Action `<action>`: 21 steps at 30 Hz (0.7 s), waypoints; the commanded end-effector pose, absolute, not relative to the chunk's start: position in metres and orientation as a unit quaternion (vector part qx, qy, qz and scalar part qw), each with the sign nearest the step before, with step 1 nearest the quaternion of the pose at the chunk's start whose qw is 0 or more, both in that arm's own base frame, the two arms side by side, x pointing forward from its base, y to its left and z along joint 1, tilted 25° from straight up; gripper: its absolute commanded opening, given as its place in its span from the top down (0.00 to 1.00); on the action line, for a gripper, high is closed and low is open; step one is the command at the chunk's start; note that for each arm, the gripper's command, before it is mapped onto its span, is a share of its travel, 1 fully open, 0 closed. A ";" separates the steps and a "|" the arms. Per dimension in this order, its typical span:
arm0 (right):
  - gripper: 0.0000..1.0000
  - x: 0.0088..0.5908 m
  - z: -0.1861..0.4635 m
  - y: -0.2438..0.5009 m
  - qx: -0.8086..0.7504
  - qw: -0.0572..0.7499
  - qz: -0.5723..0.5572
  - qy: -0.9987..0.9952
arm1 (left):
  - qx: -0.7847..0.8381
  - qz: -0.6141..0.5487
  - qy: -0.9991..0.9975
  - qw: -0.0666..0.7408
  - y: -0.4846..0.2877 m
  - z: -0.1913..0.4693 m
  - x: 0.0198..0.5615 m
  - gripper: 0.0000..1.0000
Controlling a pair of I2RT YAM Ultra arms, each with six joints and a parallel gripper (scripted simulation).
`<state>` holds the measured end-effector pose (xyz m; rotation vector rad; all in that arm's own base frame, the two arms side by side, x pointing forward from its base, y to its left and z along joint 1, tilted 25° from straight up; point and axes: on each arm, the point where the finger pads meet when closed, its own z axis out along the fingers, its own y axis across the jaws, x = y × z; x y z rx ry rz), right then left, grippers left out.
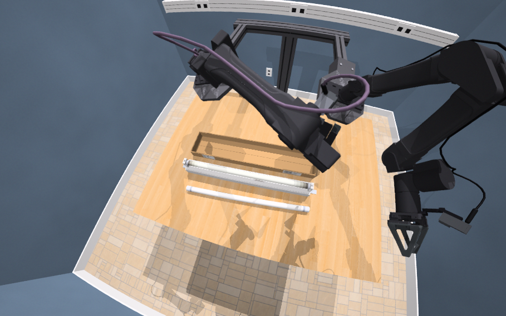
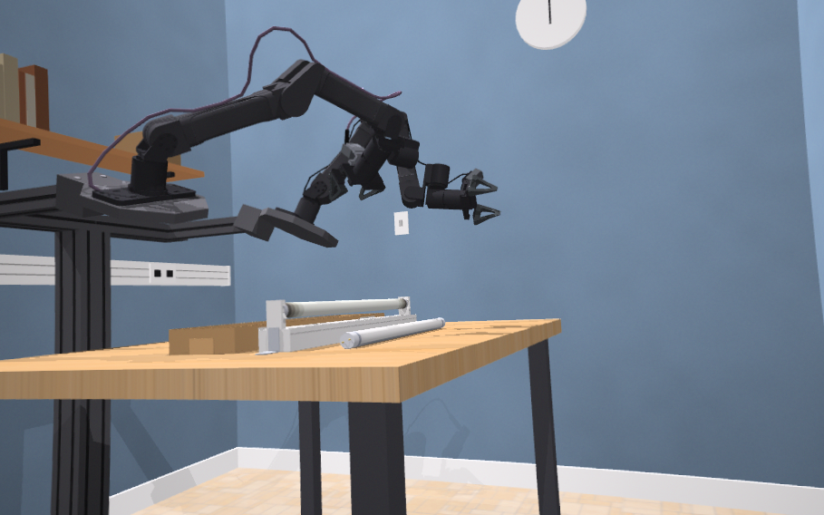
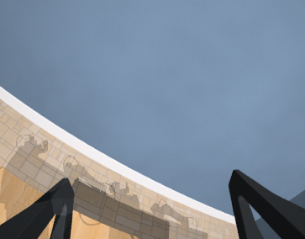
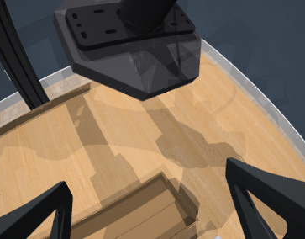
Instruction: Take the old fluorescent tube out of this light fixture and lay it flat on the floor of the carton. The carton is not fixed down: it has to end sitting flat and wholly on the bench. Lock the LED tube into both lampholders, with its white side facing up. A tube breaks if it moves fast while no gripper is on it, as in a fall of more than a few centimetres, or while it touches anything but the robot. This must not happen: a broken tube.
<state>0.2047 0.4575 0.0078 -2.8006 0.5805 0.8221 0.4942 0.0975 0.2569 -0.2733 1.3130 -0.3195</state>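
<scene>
Exterior only: wall clock (image 2: pixel 539 25) ×1 | fluorescent tube (image 1: pixel 246 173) (image 2: pixel 347 307) ×1, mounted | LED tube (image 1: pixel 246 198) (image 2: pixel 392 335) ×1 | carton (image 1: pixel 242 139) (image 2: pixel 181 343) (image 4: pixel 176 195) ×1 | left gripper (image 1: pixel 408 253) (image 2: pixel 498 199) (image 3: pixel 150 174), right gripper (image 2: pixel 371 190) (image 4: pixel 146 172): both fully open, empty
</scene>
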 end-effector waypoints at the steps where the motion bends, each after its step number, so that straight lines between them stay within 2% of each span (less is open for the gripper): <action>1: 0.00 0.203 0.013 0.460 -0.939 0.088 0.274 0.190 | -0.123 -0.147 0.601 0.776 0.097 0.263 0.493 0.00; 18: 0.00 0.197 0.020 0.465 -0.938 0.094 0.279 0.183 | -0.123 -0.148 0.605 0.773 0.096 0.260 0.494 0.00; 19: 0.00 0.197 0.020 0.465 -0.938 0.094 0.279 0.183 | -0.123 -0.148 0.605 0.773 0.096 0.260 0.494 0.51; 21: 0.00 0.197 0.020 0.465 -0.938 0.094 0.279 0.183 | -0.123 -0.148 0.605 0.773 0.096 0.260 0.494 0.51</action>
